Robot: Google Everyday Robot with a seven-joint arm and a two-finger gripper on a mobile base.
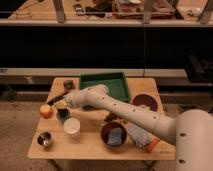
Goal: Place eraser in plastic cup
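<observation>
The plastic cup (63, 113), small, round and blue-grey, stands on the left part of the wooden table (90, 147). My gripper (58, 99) hangs just above it and slightly to its left, at the end of the white arm (120, 107), which reaches in from the lower right. I cannot make out the eraser; it is hidden or too small to tell apart from the dark gripper.
A white cup (71, 126) stands just in front of the plastic cup, and a shiny metal cup (45, 139) sits near the front left corner. An orange (46, 110) lies at the left edge. Also on the table are a green tray (105, 82), a dark red plate (145, 102) and a bowl (114, 135).
</observation>
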